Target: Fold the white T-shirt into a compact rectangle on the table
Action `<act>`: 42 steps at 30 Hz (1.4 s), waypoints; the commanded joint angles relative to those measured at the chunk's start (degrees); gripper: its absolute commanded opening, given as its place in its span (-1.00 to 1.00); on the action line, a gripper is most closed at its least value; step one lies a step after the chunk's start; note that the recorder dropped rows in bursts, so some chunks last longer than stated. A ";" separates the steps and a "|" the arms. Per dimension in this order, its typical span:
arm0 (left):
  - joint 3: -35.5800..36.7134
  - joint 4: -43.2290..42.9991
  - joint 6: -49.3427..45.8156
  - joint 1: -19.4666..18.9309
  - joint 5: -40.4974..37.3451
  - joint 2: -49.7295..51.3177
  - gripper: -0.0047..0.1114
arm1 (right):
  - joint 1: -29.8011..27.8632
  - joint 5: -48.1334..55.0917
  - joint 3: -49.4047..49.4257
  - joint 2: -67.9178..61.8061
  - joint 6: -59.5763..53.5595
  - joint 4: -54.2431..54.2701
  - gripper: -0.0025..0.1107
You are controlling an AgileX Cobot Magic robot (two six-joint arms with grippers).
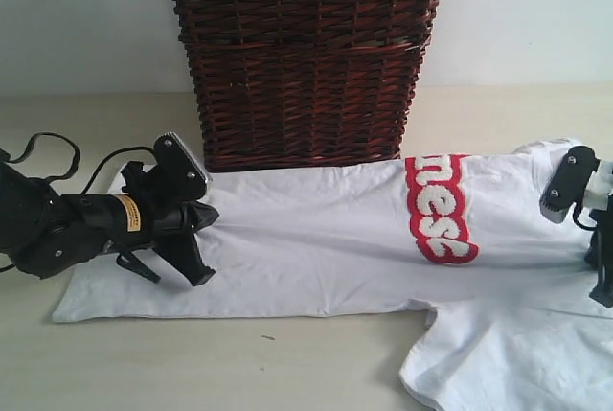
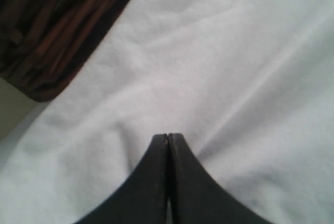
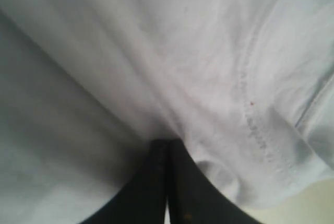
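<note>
The white T-shirt (image 1: 316, 239) lies spread sideways on the table (image 1: 239, 363). Its red band with white letters (image 1: 441, 208) is toward the right, and one sleeve (image 1: 479, 363) reaches the front edge. My left gripper (image 1: 198, 275) points down onto the hem end of the shirt. In the left wrist view its jaws (image 2: 168, 137) are shut and the cloth (image 2: 219, 78) puckers toward the tips. My right gripper (image 1: 603, 291) is at the shoulder end, partly cut off by the frame. Its shut jaws (image 3: 167, 141) are buried in a gathered fold beside a stitched seam (image 3: 255, 125).
A dark brown wicker basket (image 1: 306, 57) with a lace-trimmed liner stands right behind the shirt, touching its far edge; its corner (image 2: 47, 36) shows close to my left gripper. Bare tabletop runs along the front left.
</note>
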State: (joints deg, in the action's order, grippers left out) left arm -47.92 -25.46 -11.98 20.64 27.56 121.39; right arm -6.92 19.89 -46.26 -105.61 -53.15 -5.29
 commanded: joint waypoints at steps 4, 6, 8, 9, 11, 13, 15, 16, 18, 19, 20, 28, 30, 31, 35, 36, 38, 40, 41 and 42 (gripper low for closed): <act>3.23 2.63 -1.13 -1.30 -15.29 2.33 -0.92 | -0.73 10.42 1.33 2.81 -6.92 -2.15 -0.96; 3.23 2.28 -4.67 -1.30 -14.51 1.58 -0.92 | -0.73 10.18 1.33 4.73 -7.34 -2.15 -0.96; 3.23 2.28 -6.07 -1.20 -11.20 -1.30 -0.92 | -0.73 8.69 1.33 7.76 -9.45 -1.50 -0.96; 3.23 2.28 -6.07 -1.20 -9.53 -2.45 -0.92 | -0.73 7.92 1.33 8.96 -10.34 -0.73 -0.96; 3.23 2.28 -6.07 -1.20 -0.97 -7.17 -0.92 | -0.73 6.07 1.33 12.53 -14.45 5.29 -0.96; 3.23 2.28 -2.33 -0.56 3.99 -11.25 -0.92 | -0.73 11.79 1.33 14.65 -30.65 27.31 -0.96; 3.34 2.42 -0.91 0.56 0.35 -11.38 -0.92 | -0.73 26.15 1.33 12.54 -46.31 44.12 -0.96; 3.34 2.40 -0.91 0.82 0.23 -11.13 -0.92 | -0.37 28.98 1.33 11.09 -49.50 47.71 -0.96; 3.39 2.40 -0.91 1.88 0.90 -10.78 -0.92 | 1.79 25.70 1.33 8.02 -50.40 54.13 -0.96; 3.39 2.40 -0.91 2.89 0.90 -10.88 -0.92 | 3.60 22.74 1.33 6.07 -50.40 56.12 -0.96; 3.39 2.40 -0.91 3.71 0.90 -10.89 -0.92 | 4.72 22.17 1.33 4.93 -50.40 56.36 -0.96; 3.39 2.40 -0.91 7.28 -0.34 -11.99 -0.92 | 12.28 14.50 1.33 -0.34 -46.71 53.02 -0.96; 3.39 2.55 -0.91 7.28 -1.82 -13.12 -0.92 | 12.28 14.94 1.33 -0.34 -46.57 50.97 -0.96; 3.39 2.55 -1.14 7.28 -2.59 -13.71 -0.92 | 12.28 15.35 1.33 -0.34 -46.57 49.38 -0.96; 3.39 2.64 -2.88 7.28 -4.90 -15.80 -0.92 | 12.28 15.37 1.33 -0.42 -39.81 41.16 -0.96; 3.39 2.64 -2.87 7.28 -4.90 -16.07 -0.92 | 12.28 15.70 1.33 -0.42 -37.51 38.55 -0.96; 3.39 2.64 -2.87 7.28 -4.90 -16.68 -0.92 | 12.28 17.36 1.33 -0.42 -34.91 34.24 -0.96; 3.39 2.64 -2.87 7.28 -4.90 -17.19 -0.92 | 12.28 20.43 1.33 -0.42 -34.96 30.21 -0.96; 3.39 2.64 -2.87 7.28 -4.90 -17.48 -0.92 | 12.28 21.92 1.33 -0.42 -34.96 28.07 -0.96; 3.39 2.64 -2.87 7.28 -4.90 -17.77 -0.92 | 12.28 23.82 1.33 -0.42 -34.51 25.60 -0.96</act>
State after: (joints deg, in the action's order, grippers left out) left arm -44.68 -23.53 -14.71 27.61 22.60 104.61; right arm 5.27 38.56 -45.61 -105.43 -89.09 29.71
